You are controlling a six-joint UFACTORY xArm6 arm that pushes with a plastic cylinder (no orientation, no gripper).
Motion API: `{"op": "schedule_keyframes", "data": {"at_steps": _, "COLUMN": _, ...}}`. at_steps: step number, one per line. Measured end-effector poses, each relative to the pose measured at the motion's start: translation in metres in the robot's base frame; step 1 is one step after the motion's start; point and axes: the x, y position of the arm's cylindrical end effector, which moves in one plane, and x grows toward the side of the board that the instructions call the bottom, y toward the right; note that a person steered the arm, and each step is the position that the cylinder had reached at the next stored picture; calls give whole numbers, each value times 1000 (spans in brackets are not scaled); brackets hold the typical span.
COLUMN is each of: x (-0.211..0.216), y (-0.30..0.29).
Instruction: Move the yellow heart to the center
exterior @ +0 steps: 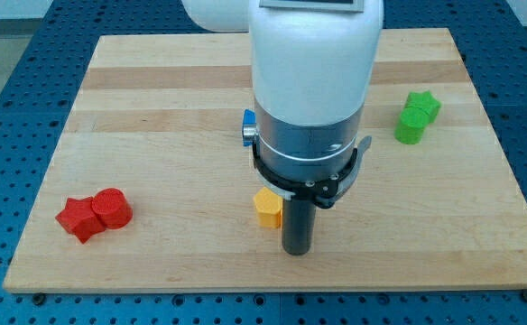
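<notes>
A yellow block [267, 208], partly hidden by my arm, lies on the wooden board [155, 108] below the board's middle. My tip [297, 252] stands just to the right of it and a little lower, close to it or touching it. The white and grey arm body hangs over the board's middle and hides what lies behind it.
Two red blocks, a star shape [79, 218] and a cylinder [112, 208], touch each other at the lower left. Two green blocks, a star [422, 105] and a cylinder [410, 128], sit together at the upper right. A blue block [247, 127] peeks out at the arm's left.
</notes>
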Motion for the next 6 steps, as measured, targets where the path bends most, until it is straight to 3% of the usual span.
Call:
{"op": "schedule_keyframes", "data": {"at_steps": 3, "x": -4, "y": -3}}
{"op": "schedule_keyframes", "data": {"at_steps": 6, "x": 30, "y": -132}}
